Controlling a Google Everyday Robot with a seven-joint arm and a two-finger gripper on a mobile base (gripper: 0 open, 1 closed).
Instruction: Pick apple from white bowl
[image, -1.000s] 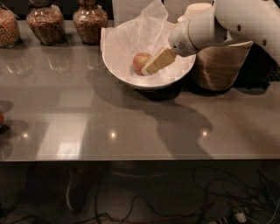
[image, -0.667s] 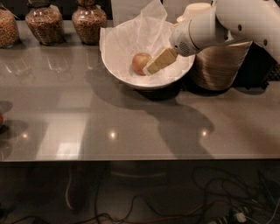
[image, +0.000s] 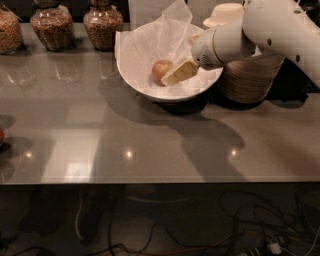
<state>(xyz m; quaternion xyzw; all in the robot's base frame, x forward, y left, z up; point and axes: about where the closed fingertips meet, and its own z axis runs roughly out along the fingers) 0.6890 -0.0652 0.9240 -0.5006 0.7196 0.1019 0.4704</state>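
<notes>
The apple (image: 160, 70) is small, reddish-pink with yellowish patches, and lies inside the white bowl (image: 145, 86) on crumpled white tissue paper. The bowl stands at the back middle of the grey table. My gripper (image: 176, 76) reaches into the bowl from the right on the white arm, and its beige fingers (image: 181, 72) lie right next to the apple's right side, at or very near touching it.
Three glass jars (image: 102, 24) of brownish contents stand along the back left. A stack of beige disposable bowls (image: 249, 75) stands right of the white bowl, behind my arm. A reddish object (image: 1, 135) sits at the table's left edge. Cables lie below the front edge.
The gripper has shifted slightly further left into the bowl, closer to the apple. The apple and bowl have not moved.
</notes>
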